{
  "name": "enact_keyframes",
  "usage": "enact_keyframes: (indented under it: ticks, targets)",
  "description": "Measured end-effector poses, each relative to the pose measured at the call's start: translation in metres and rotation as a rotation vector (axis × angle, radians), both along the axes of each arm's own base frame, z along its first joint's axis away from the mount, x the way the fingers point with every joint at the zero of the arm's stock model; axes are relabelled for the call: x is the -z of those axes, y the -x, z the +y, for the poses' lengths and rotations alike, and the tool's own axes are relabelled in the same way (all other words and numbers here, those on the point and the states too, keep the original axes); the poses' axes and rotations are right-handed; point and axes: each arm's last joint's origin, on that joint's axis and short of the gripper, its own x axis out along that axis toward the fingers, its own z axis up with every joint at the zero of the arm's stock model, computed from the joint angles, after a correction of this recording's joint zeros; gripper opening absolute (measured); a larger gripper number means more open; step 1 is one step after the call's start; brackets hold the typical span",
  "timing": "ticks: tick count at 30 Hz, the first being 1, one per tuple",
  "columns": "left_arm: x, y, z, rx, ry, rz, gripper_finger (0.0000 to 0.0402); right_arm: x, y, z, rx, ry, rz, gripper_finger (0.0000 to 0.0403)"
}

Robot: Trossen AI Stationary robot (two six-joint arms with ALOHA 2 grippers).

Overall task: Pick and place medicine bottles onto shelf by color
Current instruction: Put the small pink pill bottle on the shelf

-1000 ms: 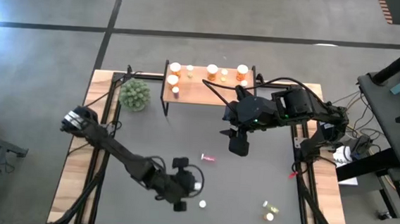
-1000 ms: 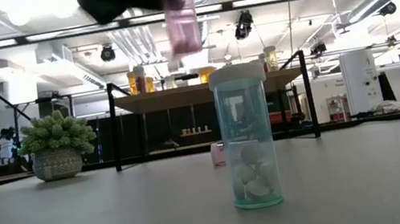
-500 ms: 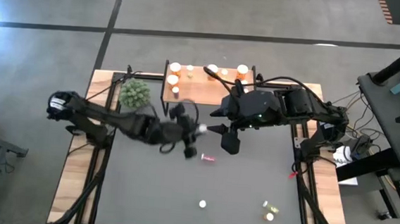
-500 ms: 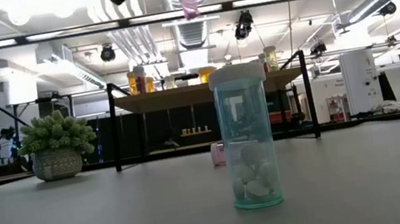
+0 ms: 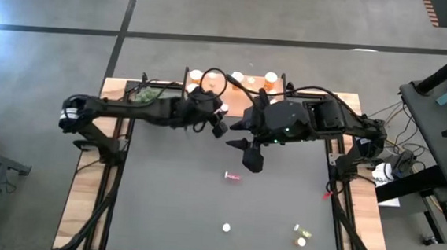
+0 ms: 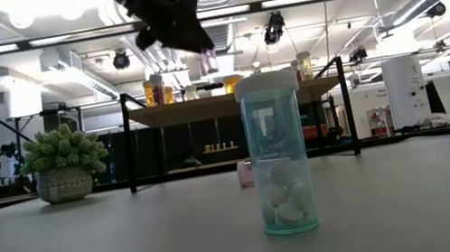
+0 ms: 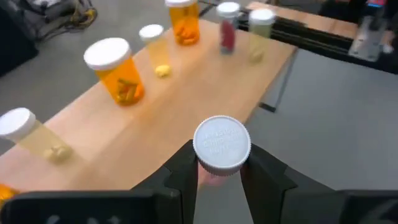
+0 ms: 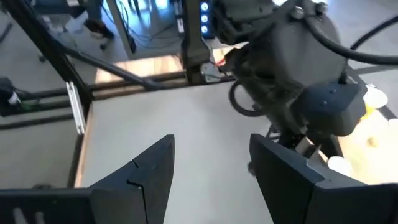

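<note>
Left claw (image 7: 219, 174) clamps a pink bottle (image 7: 221, 147) above the shelf's (image 7: 186, 99) bare front edge; right claw (image 8: 208, 168) gapes empty nearby.

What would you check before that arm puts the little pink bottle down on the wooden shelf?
1. Bottle held: ok. The left gripper is shut on the pink bottle, white cap up.
2. Over the shelf: ok. It hangs at the shelf front edge, above it in the low view.
3. Landing spot: ok. Bare wood lies ahead, beside the orange bottle.
4. Colour match: cannot tell. One reddish bottle stands farther along; the sorting is unclear.
5. Other arm clear: cannot tell. The right gripper, jaws open and empty, hovers close by over the mat.
</note>
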Motion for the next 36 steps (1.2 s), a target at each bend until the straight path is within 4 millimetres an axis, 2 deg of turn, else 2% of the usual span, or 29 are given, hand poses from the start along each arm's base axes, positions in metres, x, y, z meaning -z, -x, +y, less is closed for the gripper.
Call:
enact_keyframes:
  ticks: [8,13,18,26,36]
  targets:
    - [0.022,-0.008,0.026,-0.071,0.022,0.085,0.0086,-0.003,0.016,-0.018,0.05,0.013,0.057,0.0199]
    - [0.025,-0.007,0.037,-0.105,0.026,0.089,0.0086,-0.01,0.033,-0.03,0.116,0.051,0.071,0.0199]
    - [0.024,-0.005,0.045,-0.134,0.025,0.086,0.0086,-0.017,0.046,-0.033,0.141,0.089,0.061,0.0199]
    - [0.026,0.002,0.061,-0.209,0.009,0.1,0.0086,-0.016,0.046,-0.033,0.092,0.164,0.075,0.0199]
    - [0.026,0.003,0.063,-0.216,0.01,0.101,0.0086,-0.007,0.033,-0.032,0.098,0.155,0.106,0.0199]
